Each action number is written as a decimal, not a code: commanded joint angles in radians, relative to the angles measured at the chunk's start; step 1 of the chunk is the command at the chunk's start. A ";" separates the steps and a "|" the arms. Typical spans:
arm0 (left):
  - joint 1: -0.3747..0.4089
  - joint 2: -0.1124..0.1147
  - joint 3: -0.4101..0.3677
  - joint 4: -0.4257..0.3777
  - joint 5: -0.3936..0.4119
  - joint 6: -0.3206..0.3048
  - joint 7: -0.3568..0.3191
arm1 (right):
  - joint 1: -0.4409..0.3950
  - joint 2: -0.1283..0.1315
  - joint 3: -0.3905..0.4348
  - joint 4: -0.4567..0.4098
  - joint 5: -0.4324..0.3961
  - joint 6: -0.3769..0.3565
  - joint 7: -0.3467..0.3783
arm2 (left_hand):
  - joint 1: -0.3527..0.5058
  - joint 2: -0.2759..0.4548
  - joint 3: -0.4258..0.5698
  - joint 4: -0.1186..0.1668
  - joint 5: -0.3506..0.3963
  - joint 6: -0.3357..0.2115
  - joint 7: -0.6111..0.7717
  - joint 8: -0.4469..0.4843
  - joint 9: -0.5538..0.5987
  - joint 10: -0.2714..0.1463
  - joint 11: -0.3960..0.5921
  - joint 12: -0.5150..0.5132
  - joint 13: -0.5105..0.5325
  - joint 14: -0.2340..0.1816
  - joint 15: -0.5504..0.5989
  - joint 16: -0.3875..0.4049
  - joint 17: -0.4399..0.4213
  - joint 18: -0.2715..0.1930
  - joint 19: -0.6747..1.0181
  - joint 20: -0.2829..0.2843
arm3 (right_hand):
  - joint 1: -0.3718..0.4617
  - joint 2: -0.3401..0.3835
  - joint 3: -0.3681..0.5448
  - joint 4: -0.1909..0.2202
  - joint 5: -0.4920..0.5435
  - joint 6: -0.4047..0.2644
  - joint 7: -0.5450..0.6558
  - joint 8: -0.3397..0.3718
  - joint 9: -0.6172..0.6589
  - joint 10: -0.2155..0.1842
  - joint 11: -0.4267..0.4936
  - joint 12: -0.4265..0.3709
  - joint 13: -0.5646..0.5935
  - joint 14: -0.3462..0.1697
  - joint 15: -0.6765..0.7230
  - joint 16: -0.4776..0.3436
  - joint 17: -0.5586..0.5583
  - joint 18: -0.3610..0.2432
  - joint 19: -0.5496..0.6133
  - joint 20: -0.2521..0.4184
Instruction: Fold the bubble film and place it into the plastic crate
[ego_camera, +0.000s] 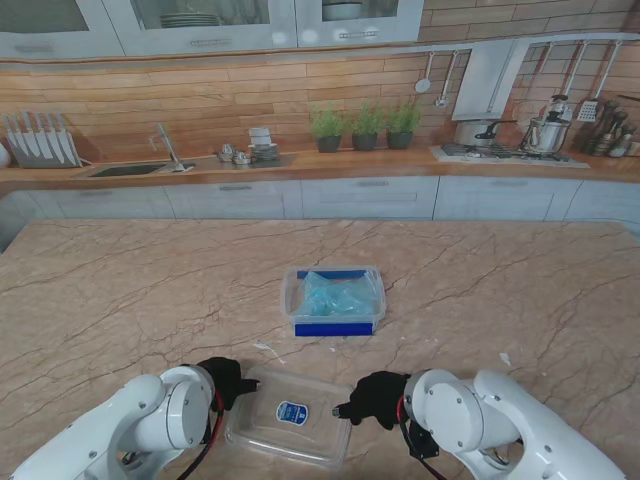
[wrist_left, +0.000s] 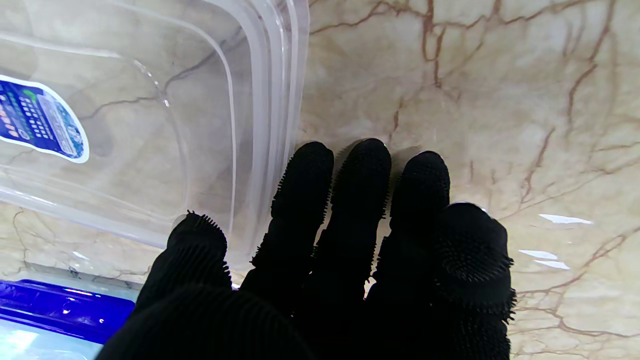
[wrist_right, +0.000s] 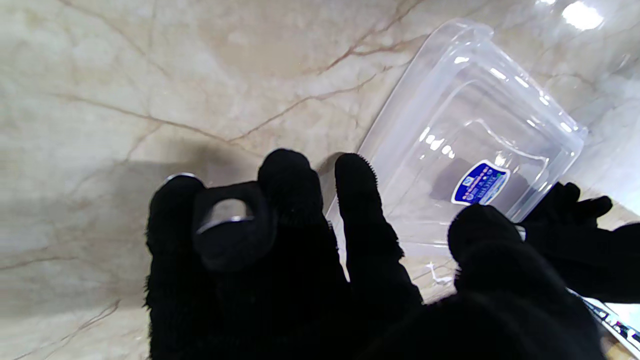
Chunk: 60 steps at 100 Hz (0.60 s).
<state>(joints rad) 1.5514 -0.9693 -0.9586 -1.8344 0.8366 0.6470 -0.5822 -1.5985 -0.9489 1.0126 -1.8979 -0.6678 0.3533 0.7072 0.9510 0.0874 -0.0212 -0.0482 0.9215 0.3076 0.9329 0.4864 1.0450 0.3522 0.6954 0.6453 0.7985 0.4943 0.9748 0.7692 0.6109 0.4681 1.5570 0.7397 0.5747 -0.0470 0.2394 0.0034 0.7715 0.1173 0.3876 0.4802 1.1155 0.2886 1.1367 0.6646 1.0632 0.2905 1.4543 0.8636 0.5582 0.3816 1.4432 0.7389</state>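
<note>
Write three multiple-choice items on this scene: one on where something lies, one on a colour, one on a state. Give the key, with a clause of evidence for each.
1. Where does the clear lid lie?
A. On the table between the two hands, nearer to me than the crate
B. On top of the crate
C. Beside the sink at the back

2. What colour is the base of the plastic crate?
A. Red
B. Blue
C. Green

3. What state is the bubble film in?
A. Spread flat on the bare table
B. Held up in the right hand
C. Lying inside the crate

Key: 1 A, the stand view shows the lid flat on the marble table between the left hand and the right hand. 2 B, a blue band runs along the crate's bottom edge. 3 C, the pale blue film sits within the crate's walls, and neither hand grips anything.
</note>
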 joint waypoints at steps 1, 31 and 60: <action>-0.012 -0.006 0.022 0.010 -0.005 0.008 0.000 | -0.001 -0.010 -0.006 0.011 0.003 0.013 -0.013 | 0.024 0.038 -0.017 -0.002 0.014 -0.068 -0.003 -0.013 -0.019 -0.010 -0.039 -0.011 -0.016 0.088 -0.003 -0.006 -0.006 0.008 0.009 0.017 | -0.042 0.039 -0.019 0.013 -0.078 -0.014 -0.091 -0.042 0.030 0.093 0.053 0.022 0.065 0.010 0.060 0.017 -0.003 -0.087 0.091 0.011; -0.136 -0.006 0.133 0.057 -0.133 0.048 0.039 | 0.024 -0.025 -0.014 0.036 0.037 0.050 -0.084 | 0.006 0.021 -0.013 0.004 0.008 -0.069 -0.005 -0.014 -0.026 -0.006 -0.040 -0.010 -0.023 0.087 -0.002 -0.006 -0.013 0.005 0.003 0.020 | -0.044 0.024 -0.012 0.019 -0.082 -0.020 -0.078 -0.052 0.033 0.093 0.067 0.023 0.071 0.006 0.074 0.014 0.001 -0.088 0.107 0.004; -0.296 -0.011 0.293 0.115 -0.288 0.064 0.059 | 0.050 -0.031 -0.014 0.048 0.032 0.083 -0.104 | -0.001 0.018 -0.010 0.005 0.005 -0.069 -0.004 -0.013 -0.029 -0.006 -0.039 -0.009 -0.026 0.086 -0.003 -0.007 -0.014 0.003 0.001 0.023 | -0.046 0.017 -0.004 0.022 -0.083 -0.016 -0.060 -0.057 0.030 0.094 0.074 0.024 0.073 0.003 0.084 0.010 0.003 -0.089 0.116 -0.003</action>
<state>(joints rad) 1.2498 -0.9465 -0.6777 -1.7083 0.5610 0.7209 -0.5153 -1.5426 -0.9632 0.9985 -1.8388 -0.6364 0.4381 0.6004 0.9510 0.0873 -0.0211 -0.0481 0.9354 0.4440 0.9316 0.4715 1.0458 0.4240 0.7080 0.6422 0.7912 0.5140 0.9689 0.7665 0.5988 0.4838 1.5517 0.7434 0.5523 -0.0470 0.2388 0.0046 0.7856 0.4172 0.4785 0.4840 1.1259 0.3001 1.1522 0.6651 1.0740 0.3042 1.4848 0.8671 0.5582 0.3792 1.4586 0.7380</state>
